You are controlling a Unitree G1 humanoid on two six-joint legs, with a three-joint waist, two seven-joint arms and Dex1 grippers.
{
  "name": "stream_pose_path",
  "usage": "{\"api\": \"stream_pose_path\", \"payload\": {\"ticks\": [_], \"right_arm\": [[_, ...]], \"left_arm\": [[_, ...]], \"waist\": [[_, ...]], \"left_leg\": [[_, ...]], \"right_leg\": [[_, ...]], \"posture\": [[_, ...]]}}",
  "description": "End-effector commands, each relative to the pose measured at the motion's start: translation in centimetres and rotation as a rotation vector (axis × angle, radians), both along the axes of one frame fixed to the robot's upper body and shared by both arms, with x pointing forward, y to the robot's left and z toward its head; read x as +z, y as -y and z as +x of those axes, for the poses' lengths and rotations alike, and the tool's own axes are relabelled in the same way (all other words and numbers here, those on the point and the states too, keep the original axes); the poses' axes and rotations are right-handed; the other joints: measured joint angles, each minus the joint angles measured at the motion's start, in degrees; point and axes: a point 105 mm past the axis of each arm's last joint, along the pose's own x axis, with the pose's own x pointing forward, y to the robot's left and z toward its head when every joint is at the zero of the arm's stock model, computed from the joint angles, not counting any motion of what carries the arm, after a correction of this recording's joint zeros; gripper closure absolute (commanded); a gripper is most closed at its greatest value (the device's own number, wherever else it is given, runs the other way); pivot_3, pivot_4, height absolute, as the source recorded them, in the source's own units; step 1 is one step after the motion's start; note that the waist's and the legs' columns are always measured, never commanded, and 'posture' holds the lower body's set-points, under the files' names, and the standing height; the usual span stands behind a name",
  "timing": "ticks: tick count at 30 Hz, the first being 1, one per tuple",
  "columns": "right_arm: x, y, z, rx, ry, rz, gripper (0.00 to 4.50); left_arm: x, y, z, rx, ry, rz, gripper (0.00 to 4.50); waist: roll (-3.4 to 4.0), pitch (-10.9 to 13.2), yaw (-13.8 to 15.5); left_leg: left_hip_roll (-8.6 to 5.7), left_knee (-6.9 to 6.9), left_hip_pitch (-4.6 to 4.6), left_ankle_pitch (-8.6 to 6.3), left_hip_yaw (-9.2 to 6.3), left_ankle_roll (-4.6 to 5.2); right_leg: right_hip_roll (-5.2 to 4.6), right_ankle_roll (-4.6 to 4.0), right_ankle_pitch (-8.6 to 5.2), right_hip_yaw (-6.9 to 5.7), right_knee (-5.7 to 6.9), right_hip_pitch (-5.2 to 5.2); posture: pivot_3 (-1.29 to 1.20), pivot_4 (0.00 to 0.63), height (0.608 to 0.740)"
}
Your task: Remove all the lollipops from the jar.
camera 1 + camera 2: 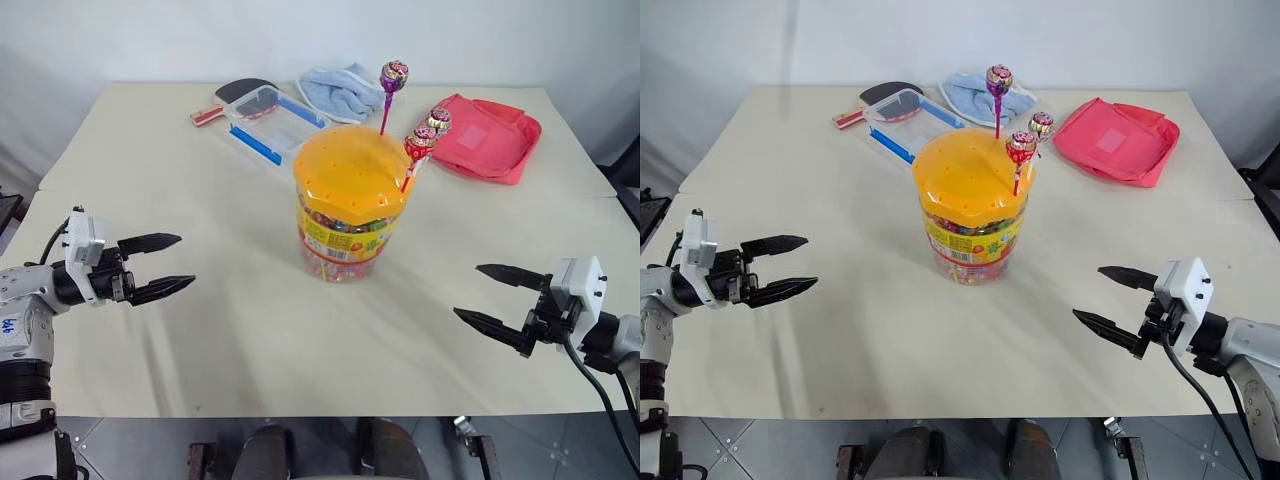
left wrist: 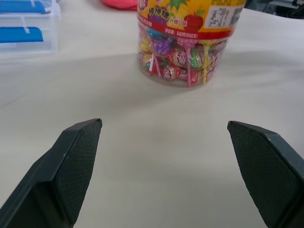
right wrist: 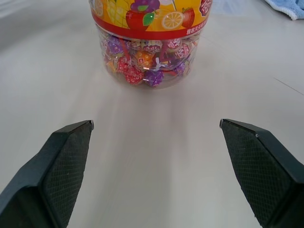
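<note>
Your left gripper [image 1: 158,266] hangs level above the table [image 1: 250,350] on the left side, its two black fingers spread wide and holding nothing, aimed inward at the jar [image 1: 347,213]. Your right gripper [image 1: 500,297] mirrors it on the right, tilted slightly downward, fingers likewise parted and empty, well apart from the jar. Both arms sit low near the table's front edge with bare cloth between each of them and the jar. The jar stands upright near the middle of the table, its orange domed lid [image 1: 350,170] on, and through the clear wall below the yellow-red label you can see a jumble of wrapped sweets [image 3: 145,59] filling the bottom. Three lollipops rise from the lid's far right side: the purple-pink lollipop [image 1: 394,75] stands tallest on its purple stick, the red lollipop [image 1: 419,146] sits lower at the rim, and the silvery-pink lollipop [image 1: 438,120] is just behind it, though you cannot tell exactly which holes their sticks sit in. Behind the jar lie a flat clear box [image 1: 276,122] with blue clips, a paddle [image 1: 228,98], a blue cloth [image 1: 340,91] and a pink pouch [image 1: 489,137].
</note>
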Motion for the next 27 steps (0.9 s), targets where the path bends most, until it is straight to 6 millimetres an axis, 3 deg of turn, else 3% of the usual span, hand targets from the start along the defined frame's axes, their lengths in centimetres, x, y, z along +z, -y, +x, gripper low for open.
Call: {"api": "stream_pose_path", "payload": {"ticks": [1, 8, 13, 19, 23, 27], "right_arm": [[0.8, 0.2, 0.0, -0.007, 0.028, -0.012, 0.01], [1.5, -0.2, -0.3, -0.029, 0.040, 0.001, 0.01], [3.2, -0.8, -0.5, -0.059, 0.052, 0.031, 0.01], [6.9, -2.9, -0.6, -0.044, 0.106, 0.074, 0.01], [10.1, -4.9, 0.5, -0.011, 0.193, 0.124, 0.01], [12.5, -6.9, 1.0, 0.082, 0.228, 0.169, 0.01]], "left_arm": [[1.2, -0.3, -0.2, 0.014, 0.029, 0.012, 0.00], [1.2, 0.4, -0.5, -0.011, 0.002, 0.000, 0.00], [2.0, 0.8, -0.3, -0.028, 0.023, 0.002, 0.00], [3.5, 1.1, -0.2, -0.078, 0.038, -0.040, 0.00], [4.9, 2.0, 0.1, -0.138, 0.095, -0.055, 0.00], [6.3, 2.8, 0.2, -0.203, 0.148, -0.059, 0.00]], "waist": [[0.00, 0.00, -0.01], [0.00, 0.00, -0.02], [0.00, 0.00, -0.02], [0.00, 0.00, -0.04], [0.00, 0.00, -0.17], [-0.01, -0.01, -0.16]], "left_leg": [[0.00, 0.02, 0.00, 0.00, 0.00, 0.00], [0.02, 0.16, -0.01, -0.01, 0.00, 0.01], [0.03, 0.23, -0.01, -0.02, 0.00, 0.01], [0.06, 0.43, -0.07, -0.04, -0.02, 0.01], [0.06, 0.47, -0.09, -0.06, -0.02, 0.02], [0.05, 0.65, -0.64, -0.04, 0.05, 0.01]], "right_leg": [[0.00, 0.00, 0.00, 0.01, 0.02, 0.00], [0.00, 0.00, 0.00, 0.05, 0.11, 0.00], [0.00, 0.00, 0.00, 0.06, 0.15, 0.00], [0.00, 0.00, 0.00, 0.06, 0.23, -0.01], [0.00, 0.00, 0.00, 0.07, 0.27, -0.02], [0.00, 0.00, 0.01, 0.18, 0.53, -0.68]], "posture": [[0.00, 0.150, 0.740], [0.00, 0.150, 0.740], [0.00, 0.150, 0.740], [0.00, 0.150, 0.740], [0.00, 0.150, 0.740], [0.00, 0.150, 0.740]]}}
